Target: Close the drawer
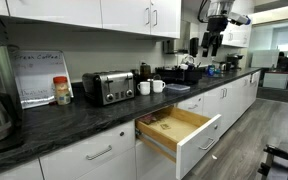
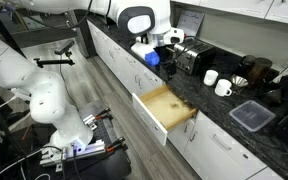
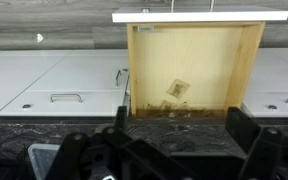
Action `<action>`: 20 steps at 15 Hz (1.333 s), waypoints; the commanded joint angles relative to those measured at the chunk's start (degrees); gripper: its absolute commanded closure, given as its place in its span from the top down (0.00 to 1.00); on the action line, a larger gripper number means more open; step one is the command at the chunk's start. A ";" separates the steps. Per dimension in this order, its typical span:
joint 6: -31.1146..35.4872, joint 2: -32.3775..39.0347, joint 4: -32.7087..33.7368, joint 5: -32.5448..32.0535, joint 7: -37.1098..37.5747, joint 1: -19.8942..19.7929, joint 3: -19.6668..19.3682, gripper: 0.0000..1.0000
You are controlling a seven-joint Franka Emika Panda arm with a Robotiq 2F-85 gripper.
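Far left on the dark worktop (image 1: pixel 44 118) sits a jar (image 1: pixel 62 90), then the toaster (image 1: pixel 109 87), then a pair of white mugs (image 1: pixel 151 87), and none of it matters for this job. Moving along, there it is: the drawer (image 1: pixel 179 133), pulled well out of the cabinet run below the worktop. Its pale wooden box is open to the room and its white front faces out with the bar handle (image 1: pixel 206 143). Nothing is touching it.

Right of that, and high up, the arm (image 1: pixel 216 22) hangs above the worktop, close to the drawer. In the wrist view the jaws stand spread apart with nothing between them. The drawer (image 3: pixel 194 65) lies ahead, past the worktop edge, with its white front (image 3: pixel 199 16) furthest from the camera.

By my reading, nothing is done yet. The arm has to come down to that front and push it home, flush with the neighbouring fronts (image 3: pixel 54 85).
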 commanded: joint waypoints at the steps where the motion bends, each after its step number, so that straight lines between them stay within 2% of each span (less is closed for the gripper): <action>1: 7.13 -3.78 -8.88 0.27 -0.15 -0.65 0.80 1.00; 5: 12.35 -7.12 -19.22 0.95 0.79 0.20 1.95 1.00; 10: 13.82 -10.77 -29.26 3.24 1.72 2.07 3.11 1.00; 11: 12.25 -6.51 -24.90 4.35 1.64 2.99 2.81 1.00; 15: 13.73 -3.44 -25.92 6.69 1.84 4.00 2.63 1.00; 20: 14.82 4.14 -25.92 11.42 0.36 5.05 2.12 1.00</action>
